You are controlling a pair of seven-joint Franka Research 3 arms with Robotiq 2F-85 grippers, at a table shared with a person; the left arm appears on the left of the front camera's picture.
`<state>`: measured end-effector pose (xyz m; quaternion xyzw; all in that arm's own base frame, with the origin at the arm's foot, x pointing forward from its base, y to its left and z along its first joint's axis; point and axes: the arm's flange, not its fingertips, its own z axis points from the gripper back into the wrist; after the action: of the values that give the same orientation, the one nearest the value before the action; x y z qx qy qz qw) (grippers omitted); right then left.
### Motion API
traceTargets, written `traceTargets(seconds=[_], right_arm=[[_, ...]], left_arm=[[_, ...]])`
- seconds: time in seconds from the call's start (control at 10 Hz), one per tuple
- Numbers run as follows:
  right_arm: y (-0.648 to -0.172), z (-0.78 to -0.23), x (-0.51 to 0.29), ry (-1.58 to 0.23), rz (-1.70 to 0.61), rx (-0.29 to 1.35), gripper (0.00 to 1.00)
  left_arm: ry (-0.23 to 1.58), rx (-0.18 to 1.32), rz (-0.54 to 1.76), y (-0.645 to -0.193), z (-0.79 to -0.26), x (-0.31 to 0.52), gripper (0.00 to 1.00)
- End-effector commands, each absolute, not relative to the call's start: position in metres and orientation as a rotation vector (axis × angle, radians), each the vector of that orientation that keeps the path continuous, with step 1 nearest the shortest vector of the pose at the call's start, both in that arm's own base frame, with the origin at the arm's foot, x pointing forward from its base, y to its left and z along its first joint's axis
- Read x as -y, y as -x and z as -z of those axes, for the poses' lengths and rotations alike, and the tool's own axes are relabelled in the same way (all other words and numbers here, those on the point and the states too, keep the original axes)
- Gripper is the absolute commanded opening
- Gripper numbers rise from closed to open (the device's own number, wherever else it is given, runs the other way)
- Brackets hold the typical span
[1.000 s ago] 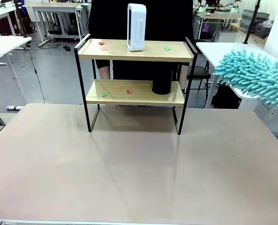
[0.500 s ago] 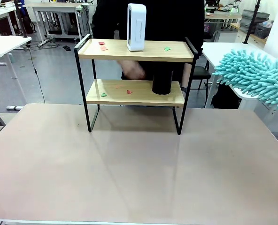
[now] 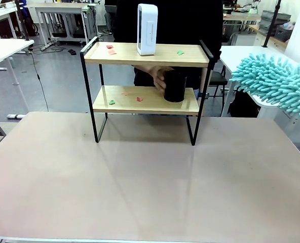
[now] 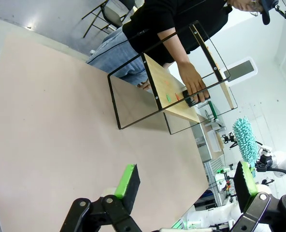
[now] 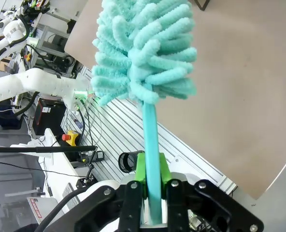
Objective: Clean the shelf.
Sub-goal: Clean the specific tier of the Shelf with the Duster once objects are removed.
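The shelf (image 3: 145, 62) stands at the far middle of the beige table (image 3: 150, 192). Its top board carries a white upright device (image 3: 146, 29) and red (image 3: 111, 49) and green (image 3: 180, 52) scraps. More scraps (image 3: 139, 99) lie on the lower board, where a person's hand (image 3: 157, 77) grips a black cylinder (image 3: 175, 87). My right gripper (image 5: 152, 174) is shut on the handle of a turquoise fluffy duster (image 5: 143, 53), whose head (image 3: 276, 83) hangs at the right, clear of the shelf. My left gripper (image 4: 185, 181) is open and holds nothing, well back from the shelf (image 4: 172, 92).
The person in black stands right behind the shelf. White tables (image 3: 3, 48) sit at the far left and far right. The wide tabletop in front of the shelf is bare.
The person's hand has reached in from behind and taken hold of the black cylinder on the lower board. The duster and both arms have stayed put.
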<state>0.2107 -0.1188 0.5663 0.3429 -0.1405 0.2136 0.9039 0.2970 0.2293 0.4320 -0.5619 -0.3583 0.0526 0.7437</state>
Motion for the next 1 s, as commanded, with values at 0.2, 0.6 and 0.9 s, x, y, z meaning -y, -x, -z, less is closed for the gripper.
traceTargets(seconds=[0.2,0.6,0.9], right_arm=[[-0.2076,-0.5713,0.1206,-0.710,-0.443,0.285,0.00],[-0.2076,-0.5713,0.1206,-0.710,-0.443,0.285,0.00],[-0.2076,-0.5713,0.1206,-0.710,-0.443,0.285,0.00]], left_arm=[[1.237,0.809,-0.097,-0.2968,-0.4325,-0.2279,1.00],[1.237,0.809,-0.097,-0.2968,-0.4325,-0.2279,1.00],[1.237,0.809,-0.097,-0.2968,-0.4325,-0.2279,1.00]])
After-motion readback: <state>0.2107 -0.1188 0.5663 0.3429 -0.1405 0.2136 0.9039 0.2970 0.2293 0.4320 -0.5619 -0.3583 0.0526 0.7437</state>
